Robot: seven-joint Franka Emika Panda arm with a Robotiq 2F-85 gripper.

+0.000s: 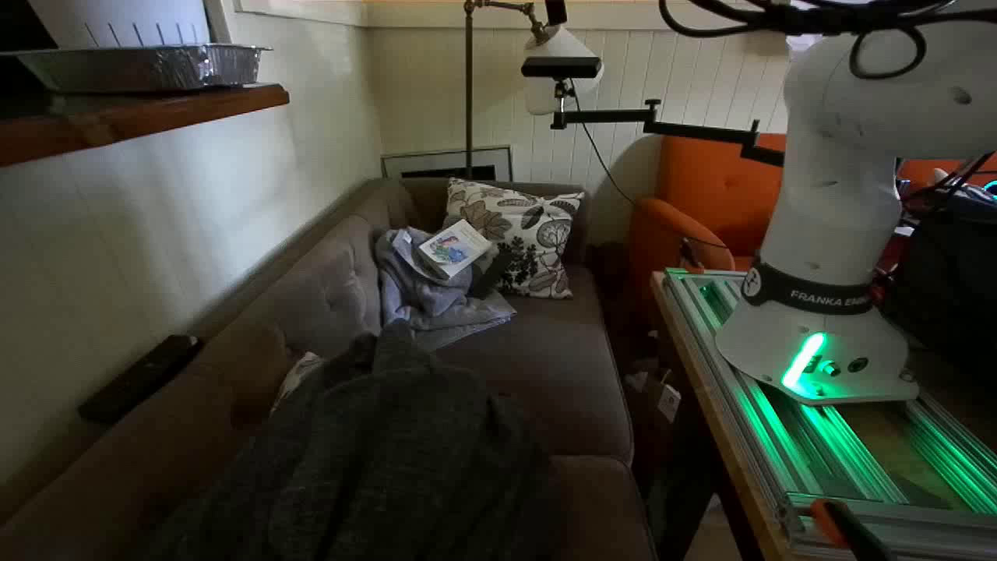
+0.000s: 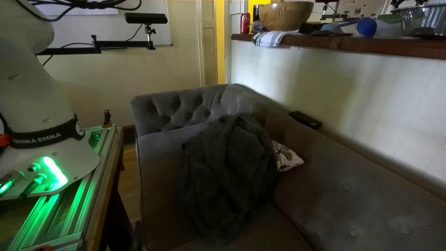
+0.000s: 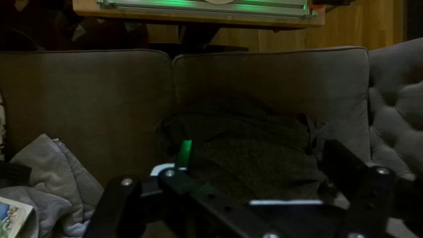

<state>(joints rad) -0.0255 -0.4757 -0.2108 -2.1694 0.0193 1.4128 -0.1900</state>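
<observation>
Blanket [image 2: 226,174]: dark, heaped on the sofa [image 2: 348,212], patterned cushion [image 2: 287,157] poking out beside it;
Tool [image 3: 257,148]: jaws wide apart, nothing gripped, blanket visible through the gap;
Sofa step: apparently the approach, no grasp made yet; contact cannot be told;
Blanket move: likely calls for lowering astride a fold, then pinching

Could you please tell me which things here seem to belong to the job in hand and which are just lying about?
Likely part of the job:
open gripper
dark cloth on the sofa, nearest the gripper in the wrist view

Apparently just lying about:
book on the pale grey cloth
leaf-patterned cushion
black object on the sofa back
foil tray on the wooden ledge
</observation>
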